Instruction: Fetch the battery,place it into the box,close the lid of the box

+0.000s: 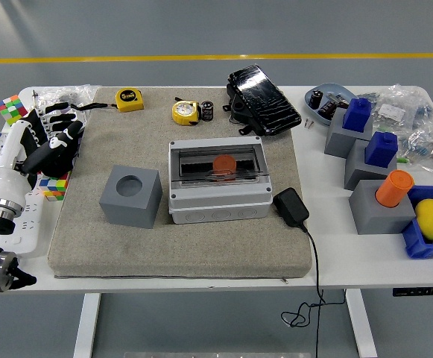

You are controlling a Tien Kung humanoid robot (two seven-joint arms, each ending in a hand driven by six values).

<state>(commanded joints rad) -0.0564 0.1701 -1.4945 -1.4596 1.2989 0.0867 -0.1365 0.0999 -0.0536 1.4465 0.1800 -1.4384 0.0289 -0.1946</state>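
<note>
The grey box [220, 181] is sitting in the middle of the tan mat [179, 246] on the white bench [328, 261], placed squarely where either arm could reach it. Its clear lid [217, 165] is lying flat over the opening, and an orange battery [224, 164] is showing through it, resting inside the box. Judged from this, the fetching and placing are done and the lid appears to be down already.

The left hand [54, 142] is hanging over the bench's left edge, just above a colour cube [54, 186] and well apart from the box. Its black fingers [71, 136] are loosely spread and gripping nothing, which suits an arm that has no work at the box.

A grey block with a round hole [130, 195] is standing just left of the box, empty, likely the holder the battery came from. A black adapter [291, 206] is lying at the box's near right corner, its cable trailing off the near edge. A second orange battery [393, 188] is standing in a grey holder on the right, untouched.
</note>
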